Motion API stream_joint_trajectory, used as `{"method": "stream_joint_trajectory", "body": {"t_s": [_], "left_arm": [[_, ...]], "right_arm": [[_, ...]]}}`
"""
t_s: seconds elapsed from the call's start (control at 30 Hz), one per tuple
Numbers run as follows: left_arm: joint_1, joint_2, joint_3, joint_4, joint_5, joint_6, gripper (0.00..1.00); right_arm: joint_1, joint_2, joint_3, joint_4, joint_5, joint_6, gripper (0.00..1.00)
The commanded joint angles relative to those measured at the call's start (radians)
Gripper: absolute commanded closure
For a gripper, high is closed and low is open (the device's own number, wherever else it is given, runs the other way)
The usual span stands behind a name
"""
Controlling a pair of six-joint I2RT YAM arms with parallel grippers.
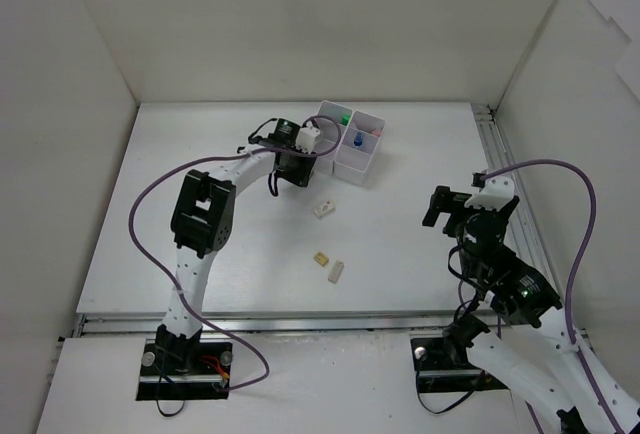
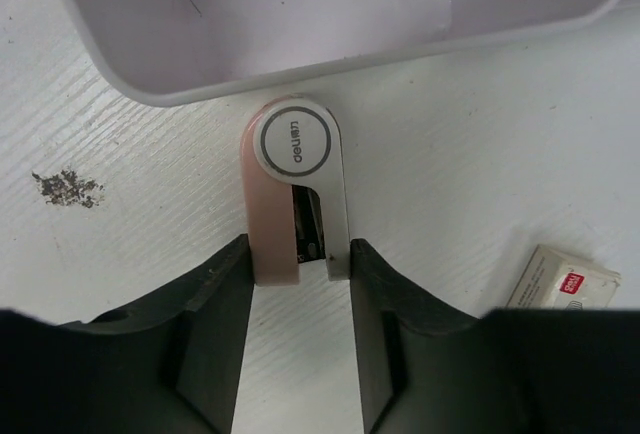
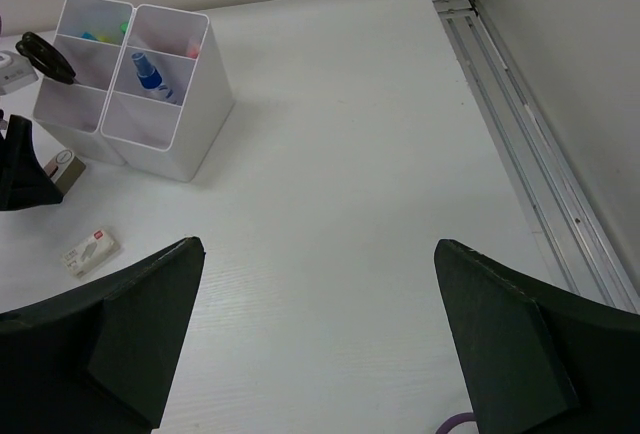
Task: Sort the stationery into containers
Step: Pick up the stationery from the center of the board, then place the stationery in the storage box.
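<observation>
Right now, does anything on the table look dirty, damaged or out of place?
Yes. A dark gritty smudge lies on the table, left of the pink and white item in the left hand. Nothing else stands out.

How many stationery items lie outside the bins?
4: a pink piece at the left gripper, a labelled eraser, a tan piece and a pale block towards the near edge. Others may be hidden.

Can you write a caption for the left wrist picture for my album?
Left pincer grips a pink-and-white correction tape on the table beside a white bin.
</observation>
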Motion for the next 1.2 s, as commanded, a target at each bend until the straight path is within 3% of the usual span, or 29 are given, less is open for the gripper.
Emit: {"method": "stream_joint_trajectory", "body": {"t_s": [0.0, 0.2, 0.43, 0.53, 0.63, 0.77, 0.87, 1.17], "left_arm": [[-0.008, -0.101, -0.019, 0.079, 0.031, 0.001, 0.67], [-0.017, -0.179, -0.066, 0.073, 0.015, 0.004, 0.76], [-0.017, -0.331, -0.201, 0.134, 0.06, 0.07, 0.75], [-0.017, -0.325, -0.157, 0.113, 0.092, 0.143, 0.75], [-0.017, -0.264, -0.05, 0.032, 0.159, 0.313, 0.73], [-0.017, -0.149, 0.223, -0.163, 0.156, 0.445, 0.7], [-0.017, -0.1, 0.308, -0.2, 0.135, 0.494, 0.66], [-0.027, -0.049, 0.332, -0.166, 0.081, 0.668, 0.58]], "right_arm": [[-0.005, -0.007, -0.007, 0.024, 0.035, 0.017, 0.02], [-0.01, -0.039, -0.009, 0.004, 0.031, 0.025, 0.02], [-0.007, -0.044, -0.015, 0.002, 0.038, 0.021, 0.02], [-0.014, -0.032, -0.015, 0.002, 0.044, 0.017, 0.02], [-0.01, -0.032, -0.013, -0.001, 0.054, 0.011, 0.02], [-0.014, -0.029, -0.012, -0.002, 0.063, 0.001, 0.02], [-0.016, -0.029, -0.012, -0.005, 0.07, -0.001, 0.02], [-0.02, -0.018, -0.009, -0.015, 0.077, -0.001, 0.02]]}}
